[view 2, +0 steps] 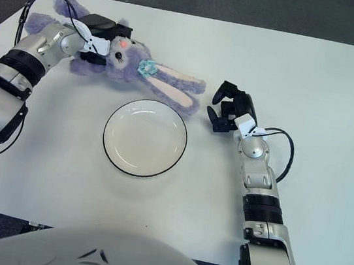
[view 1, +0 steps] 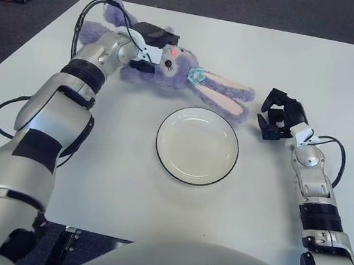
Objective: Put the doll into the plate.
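The doll (view 1: 172,72) — a purple plush rabbit with pink-lined ears — lay lengthwise, ears toward the right hand (view 1: 281,117), gripped by the left hand (view 1: 150,48); right fingers curled, empty.

The left arm stretches far forward across its body, wrist bent inward, the left hand (view 1: 150,48) with its 3 fingers clamped. The right arm is extended forward, its right hand (view 1: 283,116) low with fingers curled.
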Robot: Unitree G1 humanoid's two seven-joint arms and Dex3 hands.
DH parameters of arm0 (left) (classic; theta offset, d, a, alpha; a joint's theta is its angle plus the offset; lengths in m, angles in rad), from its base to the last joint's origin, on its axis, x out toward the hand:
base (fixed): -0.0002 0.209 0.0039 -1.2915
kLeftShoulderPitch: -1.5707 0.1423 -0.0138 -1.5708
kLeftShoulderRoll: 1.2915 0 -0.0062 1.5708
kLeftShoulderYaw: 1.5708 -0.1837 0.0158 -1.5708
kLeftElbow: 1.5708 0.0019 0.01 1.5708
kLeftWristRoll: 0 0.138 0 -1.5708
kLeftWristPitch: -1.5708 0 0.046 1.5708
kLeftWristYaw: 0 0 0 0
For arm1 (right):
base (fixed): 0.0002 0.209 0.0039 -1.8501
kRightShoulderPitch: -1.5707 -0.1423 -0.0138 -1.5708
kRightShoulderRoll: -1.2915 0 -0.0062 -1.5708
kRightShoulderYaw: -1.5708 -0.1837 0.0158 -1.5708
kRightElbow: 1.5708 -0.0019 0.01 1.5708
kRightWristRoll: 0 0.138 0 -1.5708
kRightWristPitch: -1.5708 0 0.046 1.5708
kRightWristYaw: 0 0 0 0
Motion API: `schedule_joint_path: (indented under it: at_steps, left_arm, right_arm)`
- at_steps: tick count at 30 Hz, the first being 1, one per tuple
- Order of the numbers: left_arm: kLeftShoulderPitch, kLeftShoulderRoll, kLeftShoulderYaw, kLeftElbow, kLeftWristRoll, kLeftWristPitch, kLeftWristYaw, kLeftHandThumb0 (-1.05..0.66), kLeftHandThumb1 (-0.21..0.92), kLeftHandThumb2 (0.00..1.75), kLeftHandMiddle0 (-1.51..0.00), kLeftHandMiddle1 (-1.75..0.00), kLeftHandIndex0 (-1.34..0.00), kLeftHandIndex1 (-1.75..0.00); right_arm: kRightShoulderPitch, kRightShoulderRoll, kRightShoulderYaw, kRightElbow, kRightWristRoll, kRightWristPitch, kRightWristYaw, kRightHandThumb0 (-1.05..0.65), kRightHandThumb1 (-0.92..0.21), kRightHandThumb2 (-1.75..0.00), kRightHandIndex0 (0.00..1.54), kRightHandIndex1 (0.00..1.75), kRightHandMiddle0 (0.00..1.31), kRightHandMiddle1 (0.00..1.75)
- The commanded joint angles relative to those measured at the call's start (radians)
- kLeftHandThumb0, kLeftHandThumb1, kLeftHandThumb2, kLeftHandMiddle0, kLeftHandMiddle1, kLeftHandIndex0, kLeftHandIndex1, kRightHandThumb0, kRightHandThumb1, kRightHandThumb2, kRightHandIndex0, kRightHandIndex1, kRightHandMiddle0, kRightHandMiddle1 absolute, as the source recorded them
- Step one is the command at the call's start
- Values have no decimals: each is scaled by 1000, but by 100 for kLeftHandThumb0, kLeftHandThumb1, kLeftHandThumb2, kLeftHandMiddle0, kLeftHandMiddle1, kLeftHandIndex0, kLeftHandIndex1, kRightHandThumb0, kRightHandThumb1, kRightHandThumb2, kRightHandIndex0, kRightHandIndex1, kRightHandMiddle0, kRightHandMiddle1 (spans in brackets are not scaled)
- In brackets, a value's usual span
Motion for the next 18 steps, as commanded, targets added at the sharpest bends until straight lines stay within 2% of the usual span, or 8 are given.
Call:
schedule_joint_path:
  at_steps: [1, 11, 16, 18]
  left_arm:
    - [4, 19, 10, -27, 16, 13, 30, 0, -9, 174, -94, -163, -70, -175]
    - [1, 38, 14, -73, 45, 28, 95, 0, -10, 172, -98, -156, -70, -175]
    - [9, 77, 35, -217, 43, 65, 39, 0, -7, 169, -96, -156, -69, -175]
    - [20, 86, 42, -269, 46, 84, 25, 0, -5, 168, -92, -161, -67, -175]
  right_arm:
    - [52, 2, 24, 55, -22, 50, 21, -50, -28, -136, 121, 175, 65, 175]
    - [50, -2, 25, 65, -25, 48, 20, -49, -29, -135, 120, 175, 64, 175]
    - [47, -3, 25, 67, -23, 51, 22, -50, -28, -136, 121, 175, 64, 175]
    - [44, -6, 28, 71, -26, 53, 23, -50, -28, -136, 122, 175, 65, 175]
